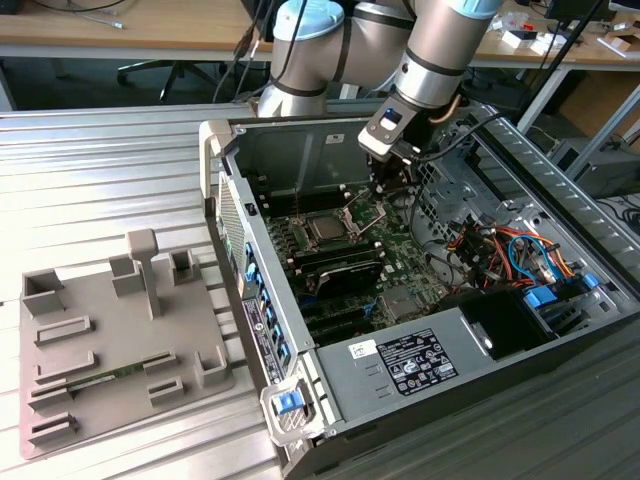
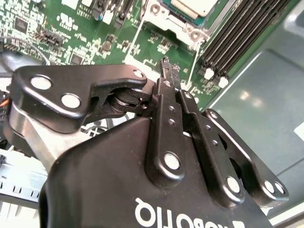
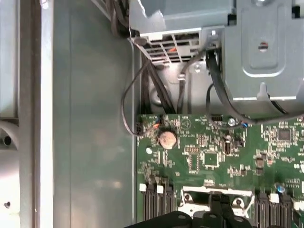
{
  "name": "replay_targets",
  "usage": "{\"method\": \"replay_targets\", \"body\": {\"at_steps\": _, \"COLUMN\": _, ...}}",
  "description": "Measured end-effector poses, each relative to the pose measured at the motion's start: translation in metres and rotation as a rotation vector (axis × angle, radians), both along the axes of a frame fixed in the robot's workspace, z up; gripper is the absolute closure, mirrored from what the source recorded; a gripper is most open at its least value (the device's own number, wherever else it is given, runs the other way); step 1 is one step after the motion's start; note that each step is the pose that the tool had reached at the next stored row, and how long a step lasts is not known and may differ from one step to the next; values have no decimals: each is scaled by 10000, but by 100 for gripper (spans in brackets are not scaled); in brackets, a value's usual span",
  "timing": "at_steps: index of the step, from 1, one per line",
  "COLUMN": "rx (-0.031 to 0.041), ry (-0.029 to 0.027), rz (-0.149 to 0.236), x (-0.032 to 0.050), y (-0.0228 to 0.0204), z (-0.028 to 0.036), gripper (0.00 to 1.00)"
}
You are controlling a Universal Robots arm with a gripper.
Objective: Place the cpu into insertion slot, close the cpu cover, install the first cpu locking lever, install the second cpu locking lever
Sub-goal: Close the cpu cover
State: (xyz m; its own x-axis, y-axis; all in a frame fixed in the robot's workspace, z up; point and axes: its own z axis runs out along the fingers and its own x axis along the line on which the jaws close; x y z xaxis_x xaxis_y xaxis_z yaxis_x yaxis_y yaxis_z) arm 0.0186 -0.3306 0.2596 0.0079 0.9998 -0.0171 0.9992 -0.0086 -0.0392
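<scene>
Jaws pressed together, the gripper (image 2: pixel 166 64) hovers just beside the cpu (image 2: pixel 192 4), seated in the insertion slot (image 2: pixel 178 27) at the second wrist view's top edge; the lever step seemingly in hand demands fine aim.

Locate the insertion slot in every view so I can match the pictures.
Exterior view: insertion slot near the picture's centre, on the green motherboard.
Second wrist view: the slot beside the black memory slots.
First wrist view: its metal rim between memory slots.
Shared landmark: the green motherboard.
</scene>
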Motion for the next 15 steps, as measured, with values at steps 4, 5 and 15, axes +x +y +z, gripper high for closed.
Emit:
{"method": "replay_targets", "body": {"at_steps": 4, "rx": 1, "ry": 21, "rz": 0, "x": 80, "y": 1, "z": 4, "gripper": 89}}
{"method": "replay_targets", "body": {"at_steps": 5, "rx": 0, "ry": 29, "rz": 0, "x": 103, "y": 0, "z": 4, "gripper": 89}}
{"method": "replay_targets", "body": {"at_steps": 15, "rx": -1, "ry": 151, "rz": 0, "x": 308, "y": 0, "z": 4, "gripper": 89}}
